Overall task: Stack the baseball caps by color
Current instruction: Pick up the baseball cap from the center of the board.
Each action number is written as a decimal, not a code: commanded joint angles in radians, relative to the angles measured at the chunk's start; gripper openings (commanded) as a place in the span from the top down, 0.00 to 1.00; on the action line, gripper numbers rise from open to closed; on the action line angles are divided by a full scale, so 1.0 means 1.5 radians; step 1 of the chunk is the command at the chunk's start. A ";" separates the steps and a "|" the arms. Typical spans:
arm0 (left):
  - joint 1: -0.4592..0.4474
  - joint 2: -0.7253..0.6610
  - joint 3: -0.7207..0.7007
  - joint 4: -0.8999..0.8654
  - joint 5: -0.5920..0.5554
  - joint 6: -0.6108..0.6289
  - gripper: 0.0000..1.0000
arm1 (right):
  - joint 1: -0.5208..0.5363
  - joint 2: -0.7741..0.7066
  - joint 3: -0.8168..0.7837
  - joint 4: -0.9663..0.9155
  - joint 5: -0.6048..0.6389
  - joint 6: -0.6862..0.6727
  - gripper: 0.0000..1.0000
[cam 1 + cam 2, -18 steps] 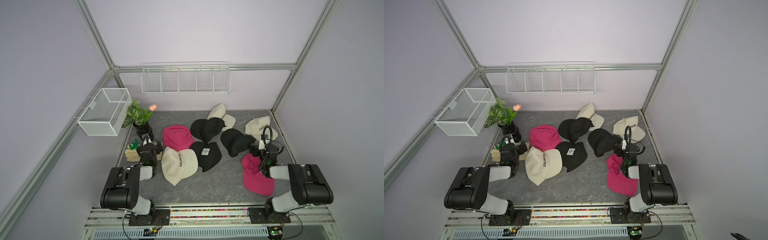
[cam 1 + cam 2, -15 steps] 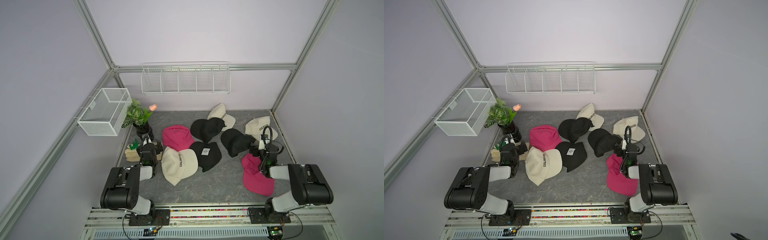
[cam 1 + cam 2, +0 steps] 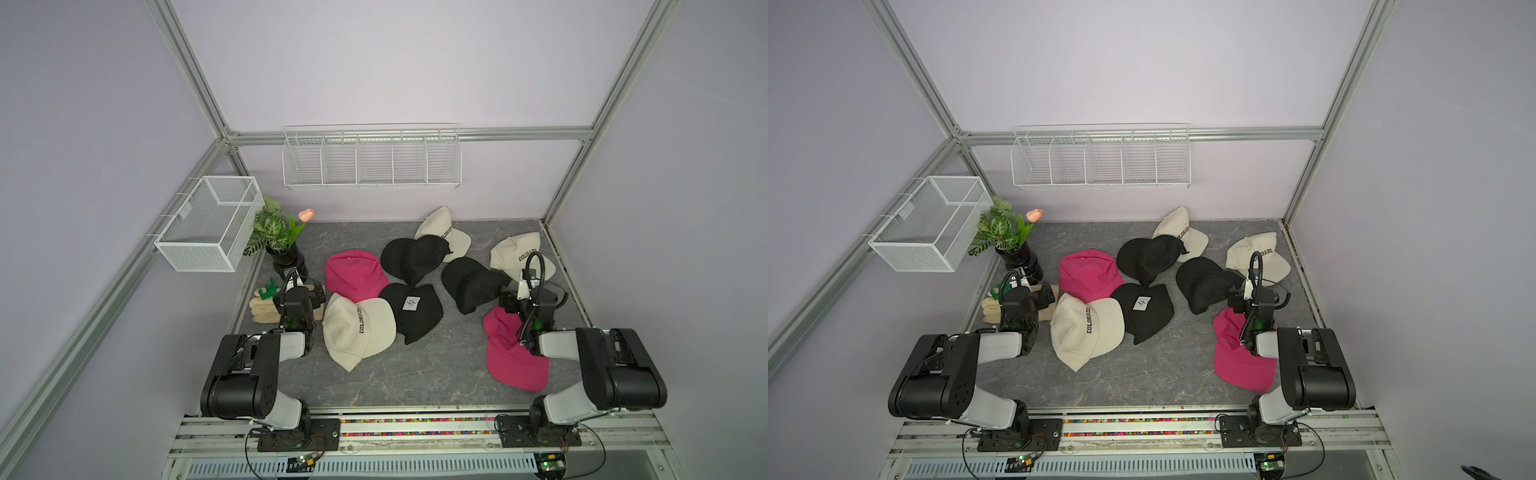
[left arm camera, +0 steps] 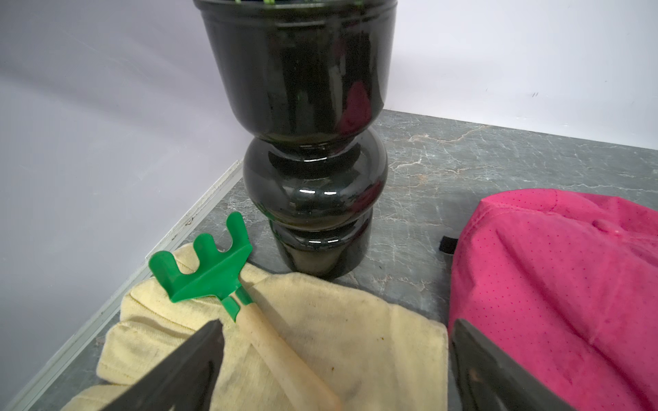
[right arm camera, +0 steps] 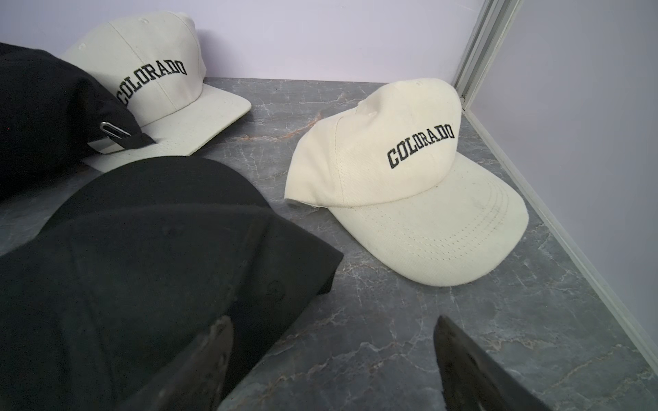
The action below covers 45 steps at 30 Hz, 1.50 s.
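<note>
In both top views the baseball caps lie scattered on the grey floor. Cream COLORADO caps are at the front left (image 3: 357,328), back (image 3: 446,235) and right (image 3: 515,255). Black caps (image 3: 411,255) (image 3: 415,309) (image 3: 469,282) fill the middle. One pink cap (image 3: 353,274) is left of centre, and another (image 3: 511,353) lies under the right arm. My left gripper (image 4: 336,323) hangs open over a cream cloth (image 4: 374,341), with the pink cap (image 4: 555,284) beside it. My right gripper (image 5: 333,320) is open over bare floor, one finger at a black cap's crown.
A black vase (image 4: 309,142) with a plant stands just beyond the left gripper. A green toy rake (image 4: 210,263) lies on the cloth. White wire baskets hang on the left wall (image 3: 208,222) and back wall (image 3: 372,158). The side wall runs close to the right cream cap (image 5: 398,170).
</note>
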 commanded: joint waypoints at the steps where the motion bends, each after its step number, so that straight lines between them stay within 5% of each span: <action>1: -0.003 0.006 0.017 0.012 -0.004 0.007 0.01 | 0.005 0.005 0.010 0.015 -0.007 -0.003 0.11; 8: -0.003 0.006 0.015 0.014 -0.003 0.007 0.01 | 0.006 0.004 0.007 0.021 -0.007 -0.005 0.11; 12: -0.007 -0.052 0.029 -0.046 0.040 0.047 0.01 | 0.005 -0.087 0.013 -0.065 0.014 0.005 0.11; 17: -0.073 -0.163 0.099 -0.203 -0.138 0.036 0.01 | 0.005 -0.218 0.094 -0.277 0.067 0.065 0.11; 23: -0.182 -0.235 0.260 -0.504 -0.199 -0.163 0.01 | 0.022 -0.245 0.197 -0.437 -0.100 0.200 0.11; 31: -0.379 -0.165 0.412 -0.731 0.019 -0.236 0.01 | 0.139 -0.195 0.262 -0.605 -0.240 0.206 0.11; 37: -0.424 -0.105 0.383 -0.684 0.301 -0.281 0.01 | 0.220 -0.099 0.309 -0.661 -0.301 0.158 0.11; 45: -0.427 -0.105 0.274 -0.679 0.313 -0.367 0.01 | 0.322 -0.024 0.335 -0.702 -0.266 0.322 0.11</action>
